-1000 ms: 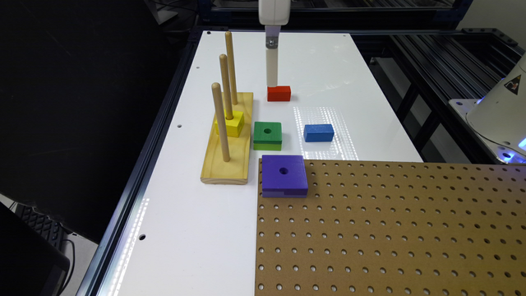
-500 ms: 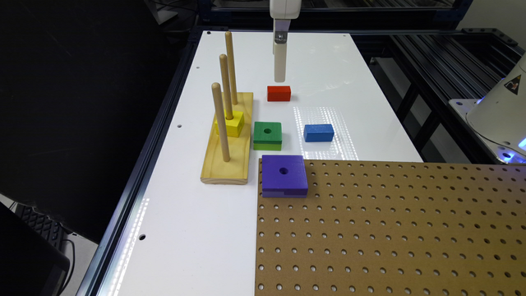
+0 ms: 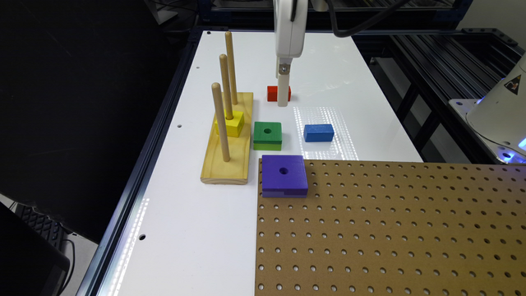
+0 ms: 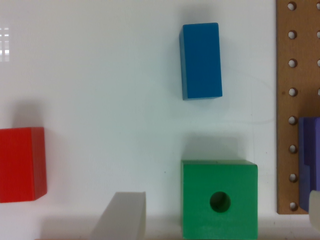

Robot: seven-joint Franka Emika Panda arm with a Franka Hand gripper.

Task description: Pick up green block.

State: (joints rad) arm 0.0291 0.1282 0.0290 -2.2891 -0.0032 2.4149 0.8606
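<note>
Pincer (image 3: 282,98) wide open and empty, dropped lower since a second ago and shifted off red block (image 3: 273,93) toward green block (image 3: 267,135) at its 7 o'clock on table (image 3: 197,213), pre-grasp approach only.

green block (image 3: 267,135): dark green top, lime lower band | blue block (image 3: 318,132) | red block (image 3: 273,93) | purple block (image 3: 284,181) | yellow block (image 3: 230,124) | brown pegboard (image 3: 390,230), dotted holes

No text can be read; a warning triangle (image 3: 514,84) marks the white housing (image 3: 499,115).
</note>
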